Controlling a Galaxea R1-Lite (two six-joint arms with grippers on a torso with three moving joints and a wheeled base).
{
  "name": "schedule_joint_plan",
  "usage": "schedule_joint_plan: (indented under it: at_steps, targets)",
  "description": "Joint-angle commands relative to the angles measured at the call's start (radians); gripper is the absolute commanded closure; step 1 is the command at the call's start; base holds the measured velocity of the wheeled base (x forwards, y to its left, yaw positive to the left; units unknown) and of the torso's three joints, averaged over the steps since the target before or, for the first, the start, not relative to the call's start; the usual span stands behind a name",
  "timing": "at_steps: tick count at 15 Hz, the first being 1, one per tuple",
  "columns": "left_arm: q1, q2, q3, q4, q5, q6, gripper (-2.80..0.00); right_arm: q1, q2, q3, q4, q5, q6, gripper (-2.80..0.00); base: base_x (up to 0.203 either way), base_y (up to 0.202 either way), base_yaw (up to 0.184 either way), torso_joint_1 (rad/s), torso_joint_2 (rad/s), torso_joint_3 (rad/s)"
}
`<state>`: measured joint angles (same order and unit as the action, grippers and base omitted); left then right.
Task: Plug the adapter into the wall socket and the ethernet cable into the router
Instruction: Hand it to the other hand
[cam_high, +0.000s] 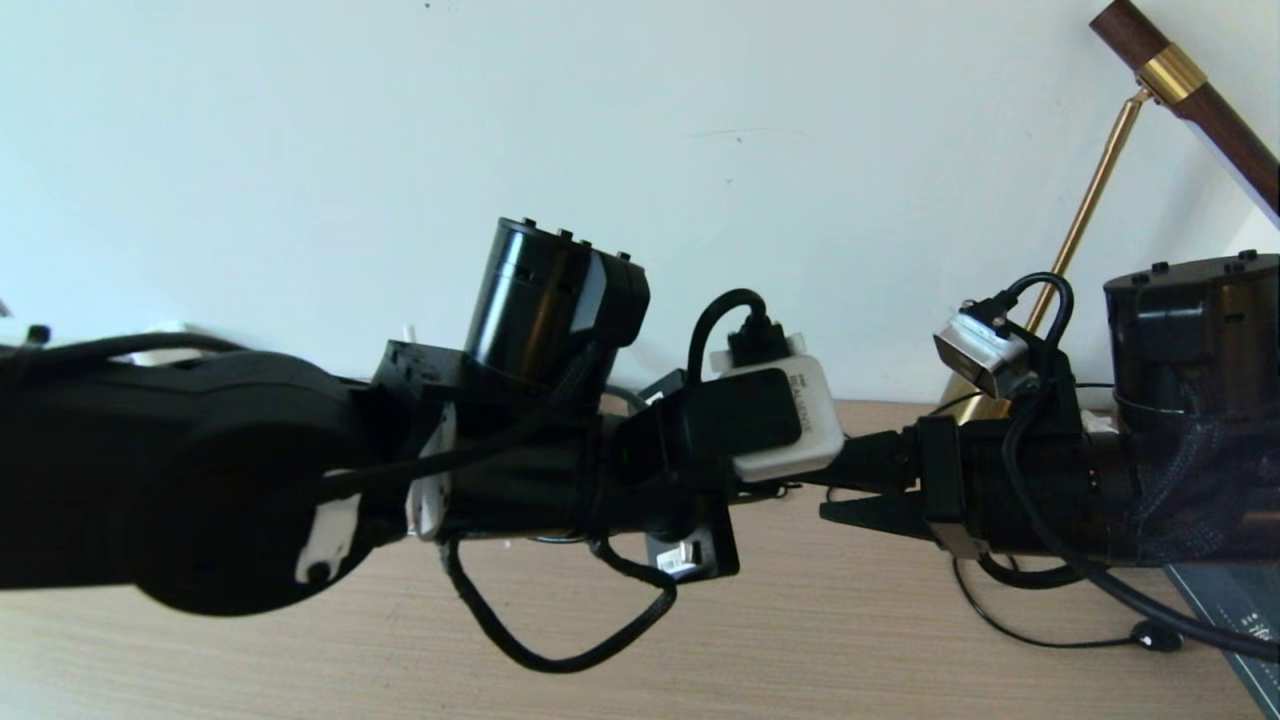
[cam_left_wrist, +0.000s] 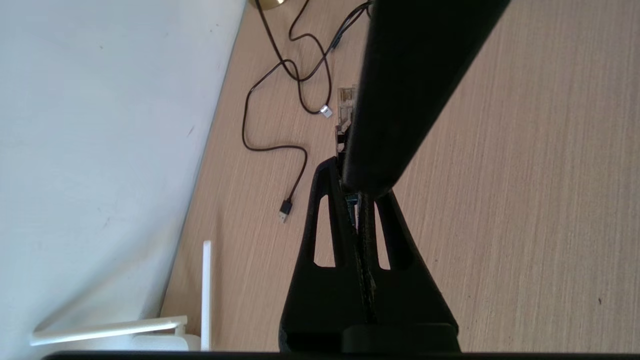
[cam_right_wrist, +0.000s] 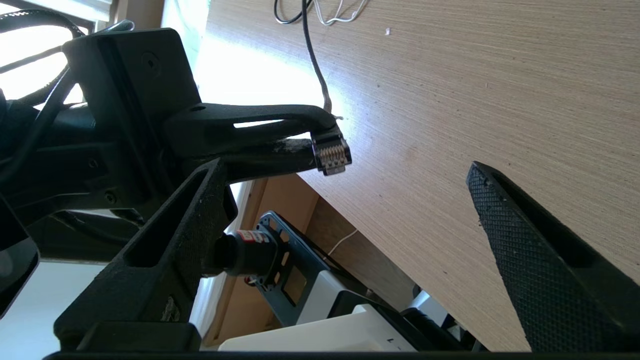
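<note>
Holding the ethernet cable (cam_right_wrist: 320, 75), a long thin black cable ending in a small black plug with a clear tip and gold contacts (cam_right_wrist: 332, 154), the left end effector (cam_right_wrist: 300, 142) has its two black slotted fingers clamped together on the cable just behind the plug, with the clear tip sticking out past the fingertips above the pale wood-grain worktop (cam_right_wrist: 475, 90). The right end effector (cam_right_wrist: 345, 270) sits just beside it, fingers spread wide apart and gripping nothing, so this looks like a hand-over or regrip of the plug between the two arms.

To do it well, the right fingers should probably close on the black body behind the contacts, leaving the clear tip free for the port, and the left end effector should let go only once that grip is firm. Keeping the contact face at a known orientation matters, since the plug enters the slot one way only.

The router (cam_left_wrist: 150, 342), a flat white rounded box with slim white stick antennas, shows only as a corner and two antennas against the pale wall at the worktop's back edge; its front slot is out of sight. Thinner black cables with small USB-type plugs (cam_left_wrist: 284, 210) lie loose on the worktop near that back edge and should be kept clear of. Neither the adapter nor the wall socket can be identified with confidence, so that half of the task cannot be judged.
</note>
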<state>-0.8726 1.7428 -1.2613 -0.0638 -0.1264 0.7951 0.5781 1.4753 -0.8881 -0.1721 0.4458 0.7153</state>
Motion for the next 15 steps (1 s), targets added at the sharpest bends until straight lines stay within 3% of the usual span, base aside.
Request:
schedule_joint_plan:
  at_steps: [1,7,8,15]
  targets:
    - [-0.008,0.007,-0.003,-0.001,-0.001,0.004,0.0,0.0,0.0,0.001,-0.001,0.004,0.004,-2.8,0.0,0.0,0.0,0.0,0.0,0.0]
    - [-0.017,0.015,-0.003,-0.008,-0.001,0.004,0.0,-0.001,0.007,0.0,-0.001,0.005,0.007,-2.8,0.0,0.0,0.0,0.0,0.0,0.0]
    - [-0.017,0.013,0.001,-0.008,0.001,0.004,0.0,0.0,0.01,-0.002,-0.001,0.004,0.009,0.0,0.0,0.0,0.0,0.0,0.0,0.0]
    - [-0.022,-0.006,0.038,-0.008,0.002,0.006,0.0,-0.001,0.01,-0.002,-0.001,0.004,0.01,0.0,0.0,0.0,0.0,0.0,0.0,0.0]
